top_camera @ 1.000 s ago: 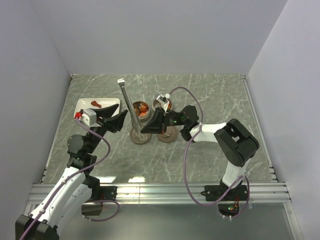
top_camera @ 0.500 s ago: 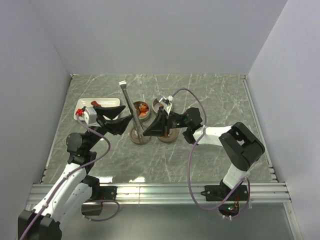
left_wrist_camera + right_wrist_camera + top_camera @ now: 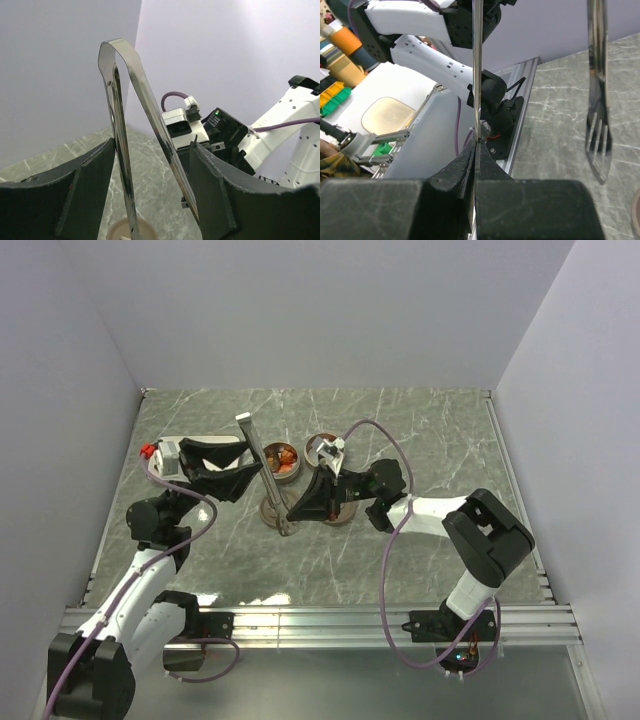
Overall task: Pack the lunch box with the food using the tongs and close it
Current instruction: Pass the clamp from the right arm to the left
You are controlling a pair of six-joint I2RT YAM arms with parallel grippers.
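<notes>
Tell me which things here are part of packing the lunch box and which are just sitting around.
For the job:
- tongs, one arm pinched by the right gripper, both arms between the spread fingers of the left gripper
- food in the open tin
- spare tin parts in front of it

Just around:
- white plate, mostly hidden, no food visible on it
- purple cable

The tongs (image 3: 251, 436) are held upright above mid tabletop (image 3: 430, 430), between the left claw (image 3: 258, 468) and the right claw (image 3: 290, 516). Just behind them, the left tin (image 3: 272, 453), food (image 3: 287, 459) in it, sits beside the right tin (image 3: 318, 443). A plate (image 3: 228, 442) lies far left.
</notes>
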